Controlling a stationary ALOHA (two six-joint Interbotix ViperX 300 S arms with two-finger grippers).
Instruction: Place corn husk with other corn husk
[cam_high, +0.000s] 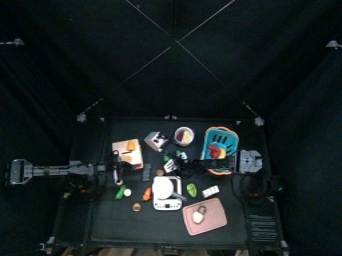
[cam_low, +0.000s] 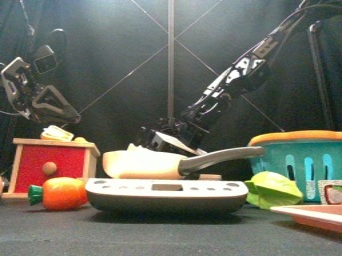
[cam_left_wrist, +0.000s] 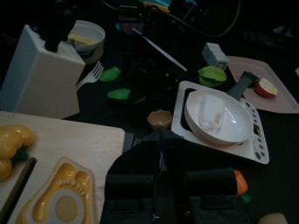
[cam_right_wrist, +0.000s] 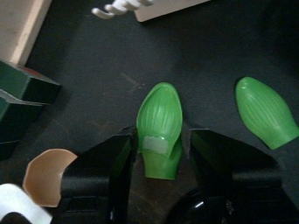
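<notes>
In the right wrist view a green corn husk (cam_right_wrist: 160, 122) lies flat on the black table, its near end between the open jaws of my right gripper (cam_right_wrist: 165, 163). The other corn husk (cam_right_wrist: 267, 110) lies beside it, a short gap away and outside the jaws. The left wrist view shows both husks (cam_left_wrist: 114, 75) (cam_left_wrist: 121, 94) close together near a fork. My right arm (cam_low: 221, 80) slants down behind the scale. My left gripper (cam_left_wrist: 163, 179) rests over the table's left side, away from the husks.
A white scale (cam_low: 167, 190) stands at the front centre, with a carrot (cam_low: 63, 193) and a red box (cam_low: 54, 165) to its left. A teal basket (cam_low: 301, 160) stands on the right. A knife block (cam_left_wrist: 41, 57), a bowl (cam_left_wrist: 86, 35) and a pink board (cam_left_wrist: 263, 83) ring the husks.
</notes>
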